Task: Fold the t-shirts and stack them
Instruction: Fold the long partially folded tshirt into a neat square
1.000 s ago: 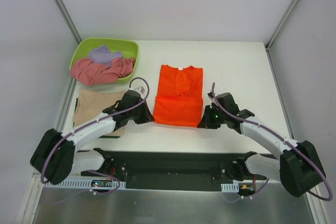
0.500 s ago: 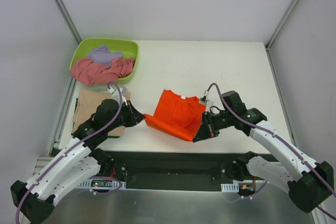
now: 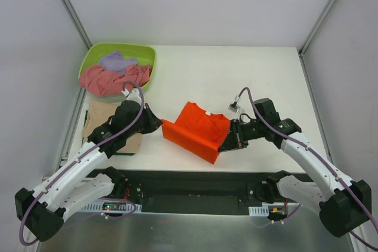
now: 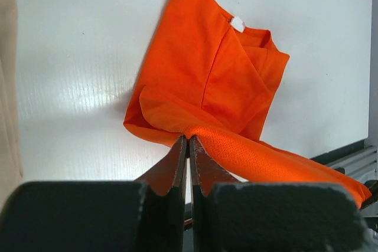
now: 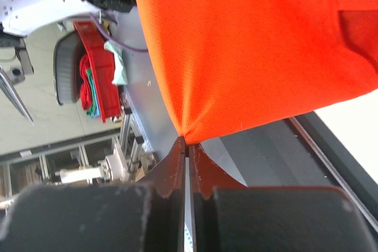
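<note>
From above, the orange t-shirt (image 3: 198,133) sits near the middle of the front edge of the white table (image 3: 248,75), turned askew, with its collar end lying on the surface. The left gripper (image 3: 158,123) is at its near-left corner and the right gripper (image 3: 226,144) at its near-right corner. That view is too far off to show how the jaws stand.

The wrist cameras settle it. On the left wrist, the jaws are pinched almost together on a thin fold of the orange hem, which runs taut off to the right and up off the table. A white neck label (image 4: 237,24) shows at the collar. On the right wrist, the jaws are likewise nipped tight on a gathered point of orange cloth, which hangs in front of the lens and hides most of the table.

The tan t-shirt (image 3: 97,121) lies flat just left of the orange one, partly under the left arm. Behind it, the lime-green tub (image 3: 93,57) holds the crumpled pink t-shirt (image 3: 109,79) and the lavender t-shirt (image 3: 117,61).

Both grippers hang close to the table's front lip. White tabletop shows behind and to the right of the orange shirt.
</note>
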Action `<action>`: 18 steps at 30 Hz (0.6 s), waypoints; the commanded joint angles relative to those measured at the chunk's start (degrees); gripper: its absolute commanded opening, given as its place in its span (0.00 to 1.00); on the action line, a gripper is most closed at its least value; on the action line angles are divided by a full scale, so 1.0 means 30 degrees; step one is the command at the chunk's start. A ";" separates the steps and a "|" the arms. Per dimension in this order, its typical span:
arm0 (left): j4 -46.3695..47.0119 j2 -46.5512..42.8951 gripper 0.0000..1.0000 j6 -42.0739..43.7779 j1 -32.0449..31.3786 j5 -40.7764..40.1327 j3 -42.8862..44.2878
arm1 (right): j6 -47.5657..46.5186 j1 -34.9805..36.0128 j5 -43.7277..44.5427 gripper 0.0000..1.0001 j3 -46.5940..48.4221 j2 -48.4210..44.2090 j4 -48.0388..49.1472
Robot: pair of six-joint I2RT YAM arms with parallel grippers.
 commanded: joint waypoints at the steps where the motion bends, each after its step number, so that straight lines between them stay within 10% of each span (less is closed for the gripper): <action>1: 0.0435 0.1571 0.00 0.0751 0.0047 -0.2563 0.1776 | -0.0316 -0.1575 -0.0699 0.01 0.0773 0.0329 -0.0074; 18: 0.2253 1.0829 0.00 0.2274 0.0076 -0.3997 0.7546 | -0.1518 -0.5591 0.3604 0.01 0.1417 0.3141 0.0598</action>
